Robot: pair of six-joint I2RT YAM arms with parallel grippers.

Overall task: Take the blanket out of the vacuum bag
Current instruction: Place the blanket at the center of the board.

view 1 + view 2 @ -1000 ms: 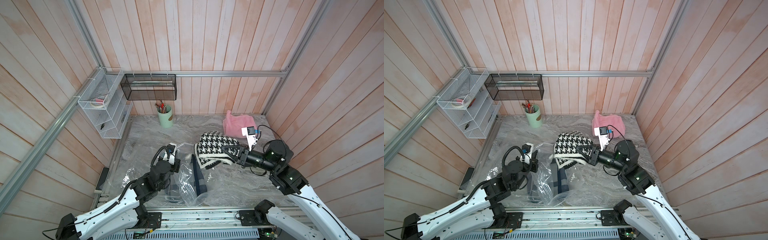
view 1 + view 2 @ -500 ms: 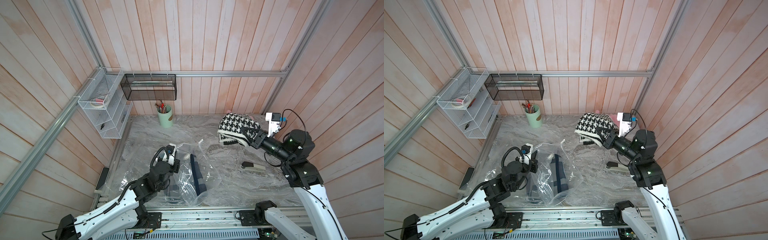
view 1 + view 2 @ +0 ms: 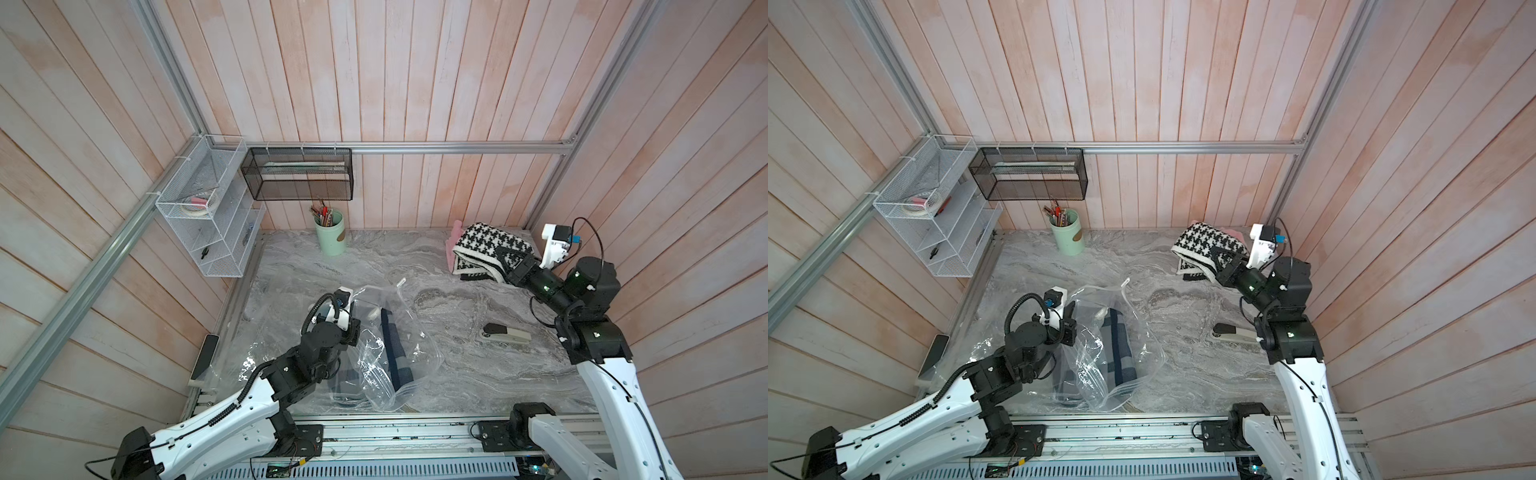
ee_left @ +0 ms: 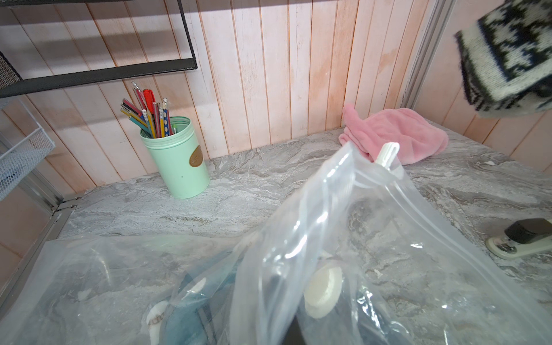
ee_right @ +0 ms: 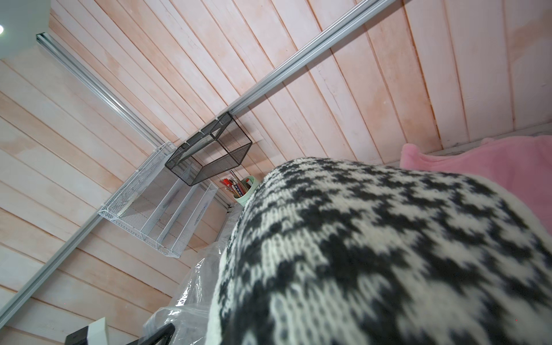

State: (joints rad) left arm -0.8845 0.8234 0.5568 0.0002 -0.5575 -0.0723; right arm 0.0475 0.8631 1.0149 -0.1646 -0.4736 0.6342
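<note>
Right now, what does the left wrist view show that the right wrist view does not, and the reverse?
Only left wrist: the stapler and a round white valve cap. Only right wrist: the compartments of the white wire shelf. Both: houndstooth blanket, pink cloth, green pencil cup, black mesh basket, vacuum bag.

I see open worktop [image 3: 374, 257] between vacuum bag [image 3: 415, 353] and pen cup [image 3: 331, 239]; stapler [image 3: 505, 333] blocks the right side; pink cloth [image 4: 397, 137] and lifted blanket [image 3: 486, 245] crowd the far-right corner.
</note>
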